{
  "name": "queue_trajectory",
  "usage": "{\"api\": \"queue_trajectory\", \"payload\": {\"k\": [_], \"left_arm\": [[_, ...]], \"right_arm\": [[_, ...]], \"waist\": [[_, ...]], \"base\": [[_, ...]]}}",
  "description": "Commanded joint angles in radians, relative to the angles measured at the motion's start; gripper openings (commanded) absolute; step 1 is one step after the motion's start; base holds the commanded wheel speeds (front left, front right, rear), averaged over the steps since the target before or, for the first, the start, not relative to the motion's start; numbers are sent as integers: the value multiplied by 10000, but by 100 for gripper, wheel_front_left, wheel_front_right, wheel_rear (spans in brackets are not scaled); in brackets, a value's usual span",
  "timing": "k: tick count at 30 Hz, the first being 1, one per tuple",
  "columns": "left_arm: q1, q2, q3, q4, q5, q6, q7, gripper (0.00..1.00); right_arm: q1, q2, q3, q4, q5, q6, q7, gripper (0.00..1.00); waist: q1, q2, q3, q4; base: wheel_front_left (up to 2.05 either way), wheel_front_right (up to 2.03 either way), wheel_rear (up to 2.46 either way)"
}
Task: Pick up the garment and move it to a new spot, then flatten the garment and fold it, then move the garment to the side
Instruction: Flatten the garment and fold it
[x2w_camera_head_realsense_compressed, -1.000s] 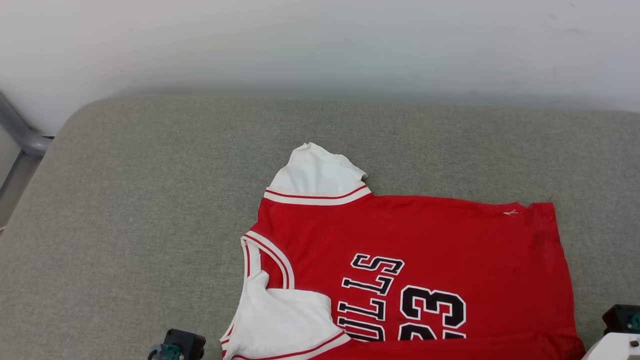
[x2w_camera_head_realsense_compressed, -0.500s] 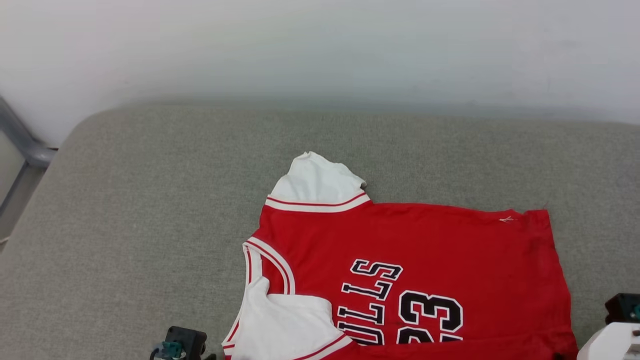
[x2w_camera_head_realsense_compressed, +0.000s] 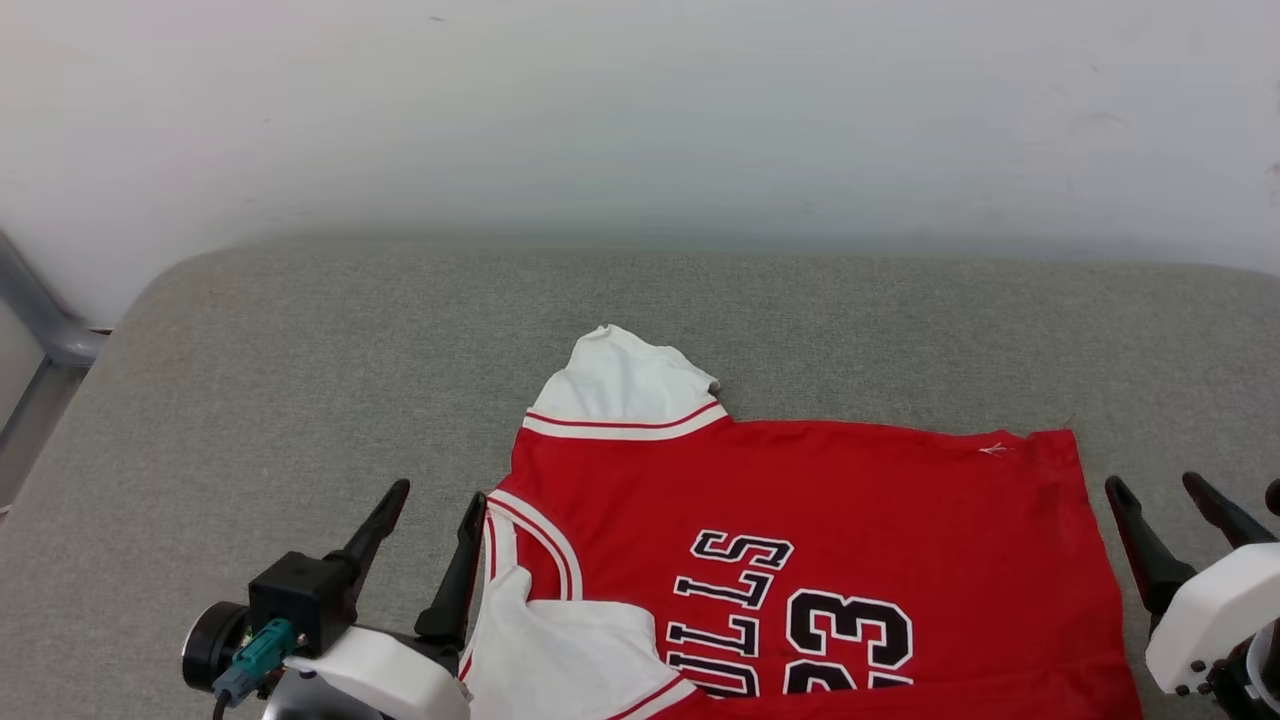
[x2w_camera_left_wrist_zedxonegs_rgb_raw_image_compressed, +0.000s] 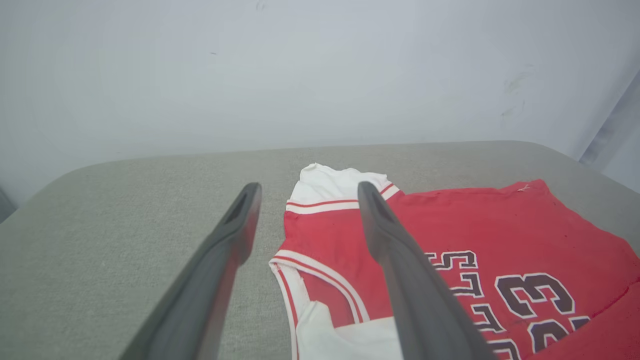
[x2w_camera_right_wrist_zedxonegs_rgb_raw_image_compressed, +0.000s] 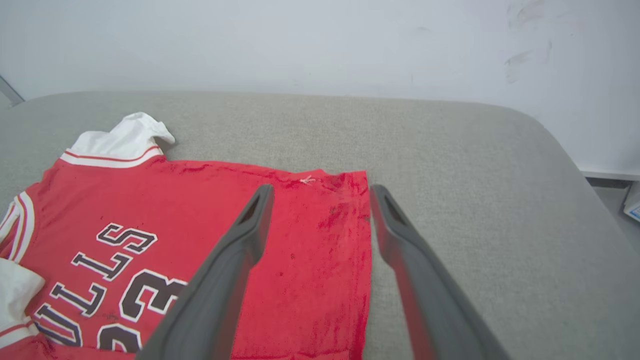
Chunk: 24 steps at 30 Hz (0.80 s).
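The garment (x2w_camera_head_realsense_compressed: 850, 500), a red jersey with white sleeves and black "BULLS 23" lettering, lies flat on the grey cushioned surface (x2w_camera_head_realsense_compressed: 300, 350), collar to the left and hem to the right. Its near sleeve is folded over the body. My left gripper (x2w_camera_head_realsense_compressed: 437, 495) stands open just left of the collar, holding nothing. My right gripper (x2w_camera_head_realsense_compressed: 1152, 485) stands open just right of the hem, also empty. The left wrist view has the collar and far sleeve of the garment (x2w_camera_left_wrist_zedxonegs_rgb_raw_image_compressed: 475, 225) between and beyond the fingers. In the right wrist view the hem edge of the garment (x2w_camera_right_wrist_zedxonegs_rgb_raw_image_compressed: 320, 240) lies between the fingers.
A pale wall (x2w_camera_head_realsense_compressed: 640, 100) rises right behind the cushioned surface. A grey metal frame (x2w_camera_head_realsense_compressed: 40, 320) stands at the far left corner. Bare cushion stretches left of the garment and behind it.
Both grippers have opened and risen into the head view beside the garment's collar and hem. The head view has shifted slightly; the garment lies as before.
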<state>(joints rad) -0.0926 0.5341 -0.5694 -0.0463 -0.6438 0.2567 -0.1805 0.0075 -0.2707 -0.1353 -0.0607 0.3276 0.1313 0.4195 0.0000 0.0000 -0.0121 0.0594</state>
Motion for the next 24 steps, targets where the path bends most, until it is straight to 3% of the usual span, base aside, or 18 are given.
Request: {"api": "queue_trajectory", "payload": {"k": [1, 9, 15, 24], "left_arm": [[-122, -93, 180, -57, 218, 75, -419, 100], [179, -843, 1097, -298, 1265, -97, -855, 100], [780, -1817, 2154, -29, 2304, -869, -853, 100], [1158, -2766, 3297, 429, 3163, -1795, -846, 100]], "right_arm": [[-214, 89, 135, -41, 90, -11, -777, 100], [181, 607, 713, 93, 66, -11, -3634, 100], [417, 1257, 855, 439, -322, -11, -5329, 100], [228, 1644, 1161, 903, -748, -11, -6106, 100]], "waist": [[0, 0, 30, -38], [0, 0, 130, -145], [0, 0, 233, -313], [0, 0, 394, -593]], "base": [[0, 0, 0], [0, 0, 0], [0, 0, 0], [0, 0, 0]]}}
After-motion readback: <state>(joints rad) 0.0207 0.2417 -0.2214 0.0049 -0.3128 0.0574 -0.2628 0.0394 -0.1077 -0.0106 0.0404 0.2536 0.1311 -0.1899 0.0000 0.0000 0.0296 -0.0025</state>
